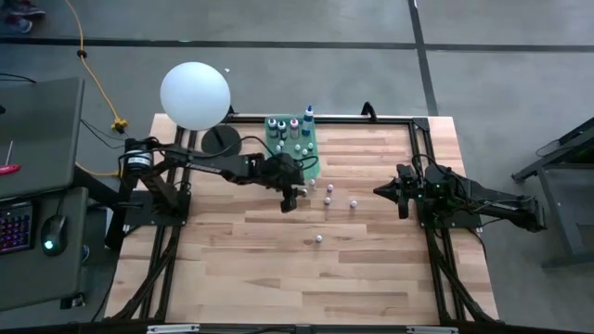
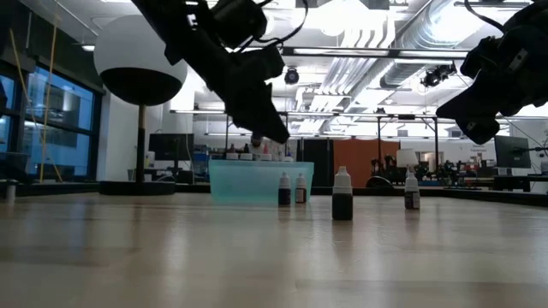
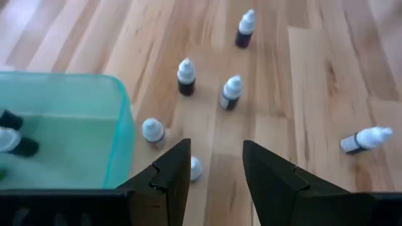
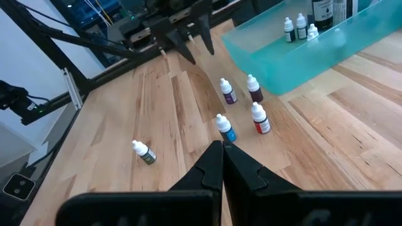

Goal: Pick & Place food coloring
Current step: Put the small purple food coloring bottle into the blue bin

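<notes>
This is a robotics lab or workshop set in a large open industrial hall. The wooden table (image 1: 278, 260) stands on a bare grey concrete floor (image 1: 306, 83) marked with dark lines, and a black metal frame (image 1: 422, 139) bolted around its edges carries the two dark arms. Beyond the left arm's jaws a yellow cable (image 1: 93, 79) trails across the floor, and a side desk holds a lit keyboard (image 1: 14, 227) and a mouse (image 1: 53, 234). Level across the table, the room behind shows exposed silver ducts (image 2: 390, 38) under a high ceiling, strip lights, tall windows (image 2: 60, 128) and workstations with monitors (image 2: 163, 145).
</notes>
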